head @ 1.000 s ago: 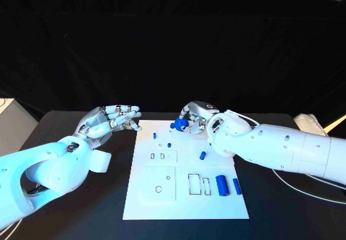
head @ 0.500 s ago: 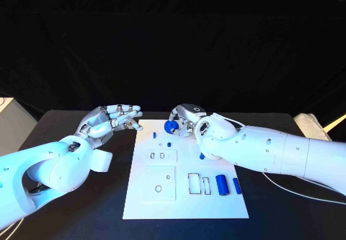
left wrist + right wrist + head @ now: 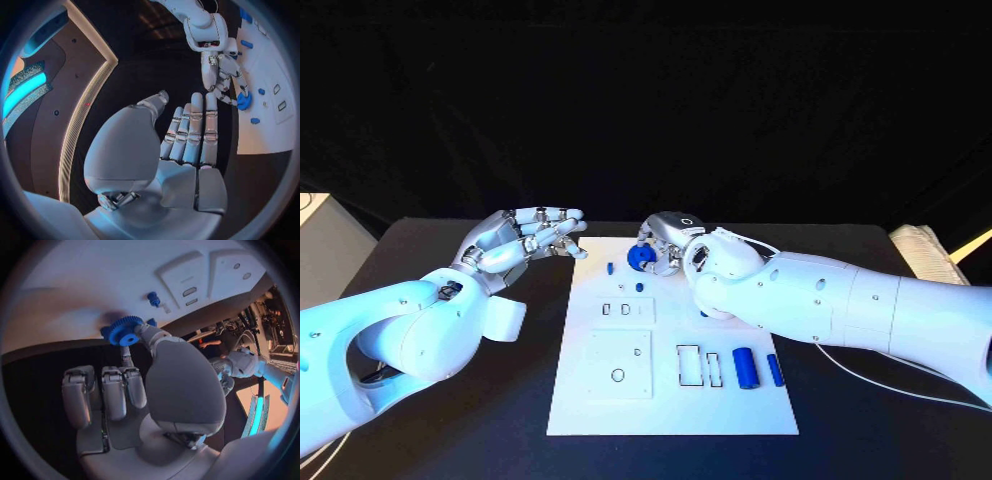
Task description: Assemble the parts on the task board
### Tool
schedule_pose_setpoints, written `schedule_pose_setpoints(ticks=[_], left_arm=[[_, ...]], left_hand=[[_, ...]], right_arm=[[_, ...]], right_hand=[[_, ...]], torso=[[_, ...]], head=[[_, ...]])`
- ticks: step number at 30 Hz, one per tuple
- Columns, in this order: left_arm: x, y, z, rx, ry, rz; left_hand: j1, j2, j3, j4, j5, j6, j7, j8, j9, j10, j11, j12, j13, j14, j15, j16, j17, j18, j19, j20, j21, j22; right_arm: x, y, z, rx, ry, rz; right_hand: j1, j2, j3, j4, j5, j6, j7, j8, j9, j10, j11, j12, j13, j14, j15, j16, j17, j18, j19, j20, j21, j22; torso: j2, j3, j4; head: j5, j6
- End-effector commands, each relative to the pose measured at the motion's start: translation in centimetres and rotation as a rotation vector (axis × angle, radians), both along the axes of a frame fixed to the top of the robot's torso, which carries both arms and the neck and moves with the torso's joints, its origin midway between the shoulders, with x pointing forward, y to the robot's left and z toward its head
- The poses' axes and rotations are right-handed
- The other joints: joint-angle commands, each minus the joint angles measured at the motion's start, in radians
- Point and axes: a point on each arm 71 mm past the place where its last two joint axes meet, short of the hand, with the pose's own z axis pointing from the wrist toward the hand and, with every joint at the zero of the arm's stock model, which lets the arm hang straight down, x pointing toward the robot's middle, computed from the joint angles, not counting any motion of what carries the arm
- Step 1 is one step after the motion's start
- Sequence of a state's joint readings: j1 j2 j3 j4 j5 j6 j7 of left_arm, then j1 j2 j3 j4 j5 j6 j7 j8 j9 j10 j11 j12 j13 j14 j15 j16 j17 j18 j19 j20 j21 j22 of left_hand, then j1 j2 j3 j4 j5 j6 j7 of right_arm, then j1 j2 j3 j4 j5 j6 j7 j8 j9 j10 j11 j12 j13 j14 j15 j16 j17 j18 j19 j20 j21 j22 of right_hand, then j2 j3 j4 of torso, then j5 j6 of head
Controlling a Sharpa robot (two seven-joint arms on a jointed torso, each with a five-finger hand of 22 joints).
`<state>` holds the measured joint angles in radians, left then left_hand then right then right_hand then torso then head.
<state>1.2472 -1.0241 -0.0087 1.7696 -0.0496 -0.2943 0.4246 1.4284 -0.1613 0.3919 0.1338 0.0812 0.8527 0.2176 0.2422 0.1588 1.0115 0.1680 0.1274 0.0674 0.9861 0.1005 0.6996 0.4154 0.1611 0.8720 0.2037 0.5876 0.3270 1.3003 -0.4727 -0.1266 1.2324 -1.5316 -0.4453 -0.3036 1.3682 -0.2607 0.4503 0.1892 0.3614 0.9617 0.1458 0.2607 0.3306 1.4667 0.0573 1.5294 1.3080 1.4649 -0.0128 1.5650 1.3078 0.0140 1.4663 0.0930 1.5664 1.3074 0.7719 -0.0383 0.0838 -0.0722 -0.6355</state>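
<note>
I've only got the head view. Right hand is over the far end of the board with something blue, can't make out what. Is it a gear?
Observer: Yes. In the right wrist view it is a toothed blue gear with a centre hole, pinched at the fingertips of the right hand.
Operator: Is it seated on the board yet?
Observer: Not yet. That view shows the gear close over the task board, still held by the fingers.
Operator: Left hand carrying anything?
Observer: No. The left wrist view shows the left hand with a bare palm, fingers side by side, holding nothing.
Operator: Anything near the gear?
Observer: A small blue peg stands on the board just in front of it.
</note>
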Motion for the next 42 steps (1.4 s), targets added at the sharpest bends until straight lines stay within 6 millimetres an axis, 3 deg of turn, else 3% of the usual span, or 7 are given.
schedule_pose_setpoints(ticks=[1, 16, 22, 25, 29, 32, 42], left_arm=[[-0.1, -0.2, 0.2, -0.009, -0.012, -0.021], [-0.1, -0.2, 0.2, -0.008, -0.011, -0.02], [-0.1, -0.2, 0.2, -0.008, -0.011, -0.02], [-0.1, -0.1, 0.2, -0.007, -0.011, -0.02], [-0.1, -0.1, 0.2, -0.007, -0.011, -0.018], [-0.1, 0.0, 0.2, -0.006, -0.01, -0.015], [-0.1, 0.0, 0.2, -0.004, -0.009, -0.013]], left_hand=[[-0.009, 0.003, 0.008, 0.0, -0.005, 0.004, 0.012, 0.002, 0.002, 0.008, -0.001, -0.006, 0.002, -0.006, 0.0, 0.004, 0.002, 0.017, -0.007, -0.001, 0.003, 0.001], [-0.009, 0.003, 0.008, 0.0, -0.005, 0.004, 0.012, 0.002, 0.002, 0.008, -0.001, -0.006, 0.002, -0.006, 0.0, 0.004, 0.002, 0.017, -0.007, -0.001, 0.003, 0.001], [-0.009, 0.003, 0.008, 0.0, -0.005, 0.004, 0.012, 0.002, 0.002, 0.008, -0.001, -0.006, 0.002, -0.006, 0.0, 0.004, 0.002, 0.017, -0.007, -0.001, 0.003, 0.001], [-0.009, 0.003, 0.008, 0.0, -0.005, 0.004, 0.012, 0.002, 0.002, 0.008, -0.001, -0.006, 0.002, -0.006, 0.0, 0.004, 0.002, 0.017, -0.007, -0.001, 0.003, 0.001], [-0.009, 0.003, 0.008, 0.0, -0.005, 0.004, 0.012, 0.002, 0.002, 0.008, -0.001, -0.006, 0.002, -0.006, 0.0, 0.004, 0.002, 0.017, -0.007, -0.001, 0.003, 0.001], [-0.01, 0.003, 0.011, -0.001, -0.005, 0.004, 0.012, 0.002, 0.002, 0.008, -0.001, -0.006, 0.002, -0.007, 0.0, 0.006, 0.001, 0.017, -0.01, -0.001, 0.007, 0.003], [-0.01, 0.003, 0.012, -0.001, -0.005, 0.004, 0.012, 0.002, 0.002, 0.008, -0.001, -0.007, 0.002, -0.009, 0.0, 0.006, 0.001, 0.017, -0.012, -0.001, 0.008, 0.004]], right_arm=[[0.2, 0.0, -0.5, -0.048, 0.018, -0.007], [0.7, 0.0, -1.1, -0.06, 0.023, -0.036], [0.7, 0.2, -1.2, -0.042, 0.038, -0.024], [0.7, 0.2, -1.3, -0.034, 0.048, -0.02], [0.6, 0.0, -1.5, -0.026, 0.066, -0.02], [0.4, -0.1, -1.8, -0.018, 0.083, -0.021], [0.3, -0.6, -2.1, -0.016, 0.108, -0.027]], right_hand=[[-0.006, 0.001, 0.007, -0.002, -0.006, 0.012, -0.01, 0.004, 0.009, 0.058, -0.004, -0.005, 0.206, 0.106, -0.004, 0.006, 0.263, -0.012, 0.101, -0.004, 0.0, 0.258], [-0.011, 0.0, 0.007, -0.003, -0.015, 0.01, -0.009, 0.003, 0.008, 0.054, -0.003, -0.008, 0.203, 0.106, -0.003, 0.006, 0.263, -0.012, 0.099, -0.004, -0.003, 0.255], [-0.058, -0.012, -0.038, 0.005, -0.131, -0.07, 0.014, -0.048, -0.011, 0.03, 0.018, -0.032, 0.178, 0.106, 0.014, 0.006, 0.263, -0.01, 0.096, 0.01, -0.008, 0.249], [-0.074, 0.021, -0.177, 0.044, -0.203, -0.095, 0.026, -0.076, -0.02, 0.022, 0.03, -0.039, 0.171, 0.106, 0.026, 0.006, 0.263, -0.009, 0.095, 0.024, -0.01, 0.247], [-0.074, 0.063, -0.282, 0.103, -0.226, -0.086, 0.027, -0.087, -0.022, 0.023, 0.032, -0.038, 0.174, 0.106, 0.028, 0.006, 0.263, -0.01, 0.096, 0.026, -0.008, 0.249], [-0.081, 0.092, -0.295, 0.102, -0.287, -0.076, 0.025, -0.089, -0.022, 0.032, 0.031, -0.03, 0.183, 0.106, 0.028, 0.006, 0.263, -0.014, 0.105, 0.026, 0.004, 0.263], [-0.092, 0.137, -0.279, 0.101, -0.285, -0.043, 0.015, -0.078, -0.018, 0.042, 0.022, -0.02, 0.194, 0.106, 0.021, 0.006, 0.263, -0.014, 0.105, 0.021, 0.004, 0.263]], torso=[[0.0, 0.0006, 0.0017], [0.0, 0.0013, -0.0011], [0.0, 0.0008, -0.0016], [-0.001, 0.0011, -0.002], [-0.001, 0.0005, -0.0019], [-0.001, 0.0006, -0.0031], [-0.001, 0.0012, -0.0014]], head=[[0.003, -0.004], [0.005, -0.006], [0.005, -0.006], [0.006, -0.007], [0.006, -0.007], [0.007, -0.008], [0.006, -0.009]])
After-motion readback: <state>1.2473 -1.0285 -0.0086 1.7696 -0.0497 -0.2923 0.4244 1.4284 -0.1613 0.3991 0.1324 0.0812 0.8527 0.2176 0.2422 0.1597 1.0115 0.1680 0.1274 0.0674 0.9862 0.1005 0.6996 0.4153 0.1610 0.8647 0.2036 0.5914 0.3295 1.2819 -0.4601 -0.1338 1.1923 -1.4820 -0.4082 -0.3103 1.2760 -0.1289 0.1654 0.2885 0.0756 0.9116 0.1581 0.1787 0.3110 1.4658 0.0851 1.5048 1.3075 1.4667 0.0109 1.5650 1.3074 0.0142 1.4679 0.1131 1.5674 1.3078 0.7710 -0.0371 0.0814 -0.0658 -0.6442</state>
